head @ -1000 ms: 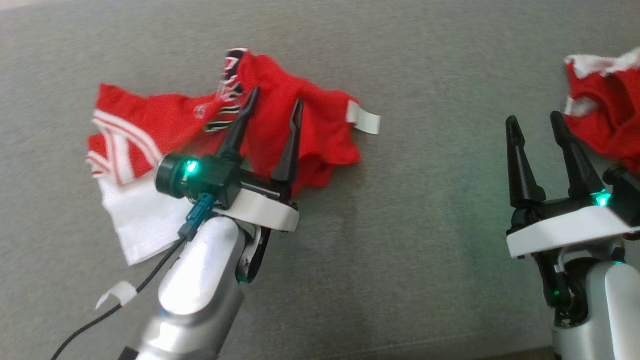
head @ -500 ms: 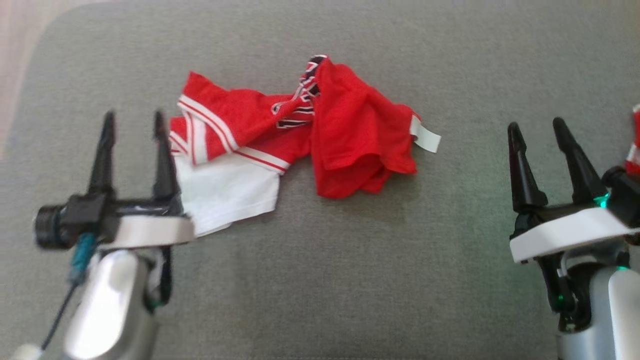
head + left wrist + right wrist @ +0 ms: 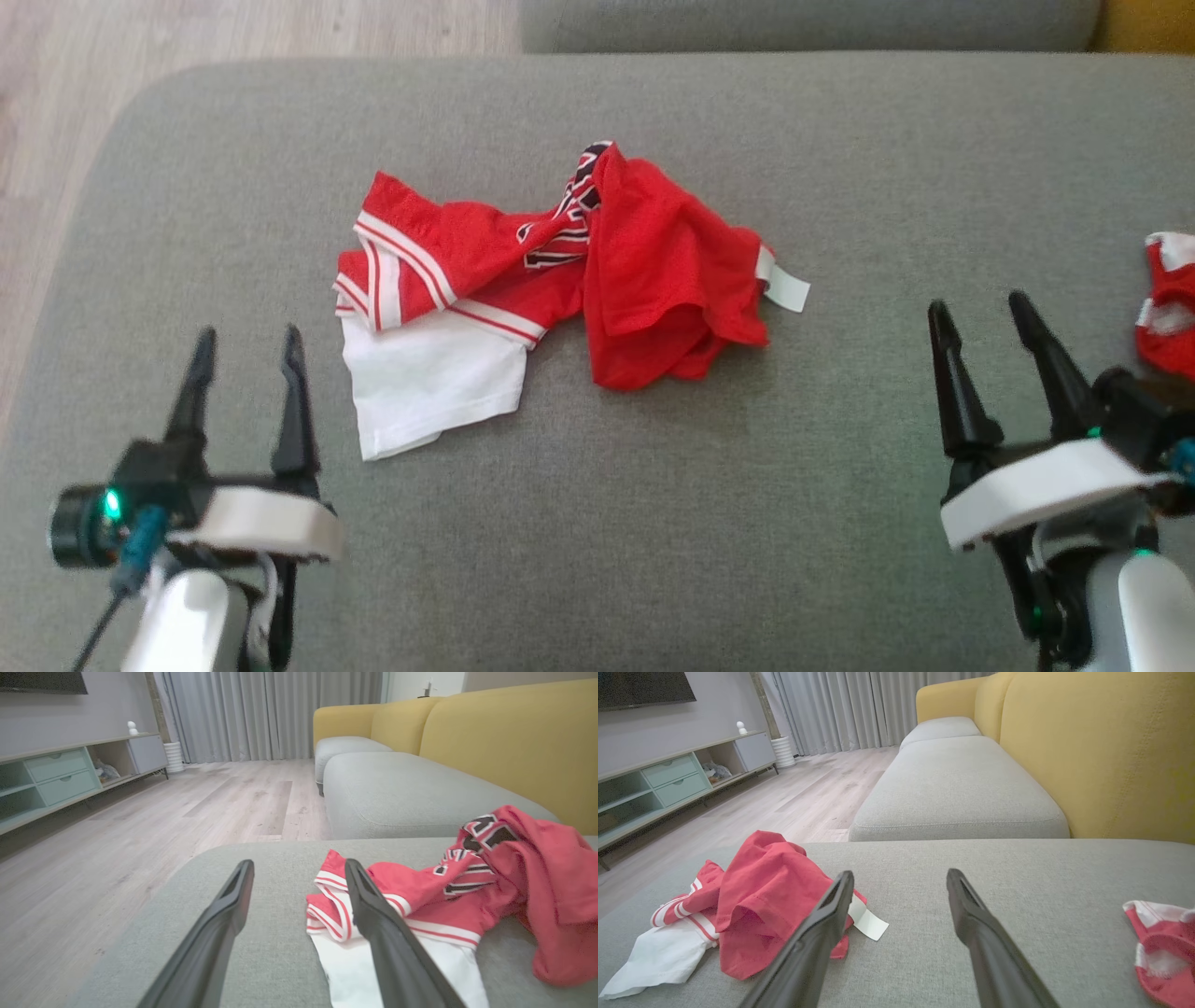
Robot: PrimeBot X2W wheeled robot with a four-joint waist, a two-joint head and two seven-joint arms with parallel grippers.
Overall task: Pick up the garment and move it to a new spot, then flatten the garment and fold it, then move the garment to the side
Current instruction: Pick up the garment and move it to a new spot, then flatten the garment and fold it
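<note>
Left hand (image 3: pixel 249 331): both dark fingers spread wide, nothing between them. It sits at the lower left of the head view, fingers pointing up the picture.
Left hand contact: apart from the cloth. In the head view a strip of bare grey cushion separates its inner finger from the garment's white edge.
Right hand (image 3: pixel 977 301): fingers likewise spread wide and holding nothing. It is at the lower right of the head view, well apart from the garment.
Garment (image 3: pixel 653 280): a crumpled red piece with white stripes and dark lettering, lying loose on the sofa cushion (image 3: pixel 653 523) between the two hands and nearer the left one.
Garment layout: the bunched red mass is on its right side. A flat white panel (image 3: pixel 429 373) is on its left side, toward the left hand.
White label (image 3: pixel 787 290): sticks out from the garment's right edge, flat on the cushion.
Second red-and-white cloth (image 3: pixel 1167 308): lies at the far right edge of the cushion, just beyond the right hand, touched by neither hand.
Surroundings: wooden floor (image 3: pixel 56 112) lies past the cushion's left end, and a yellow backrest (image 3: pixel 1111 742) stands behind the seat.
</note>
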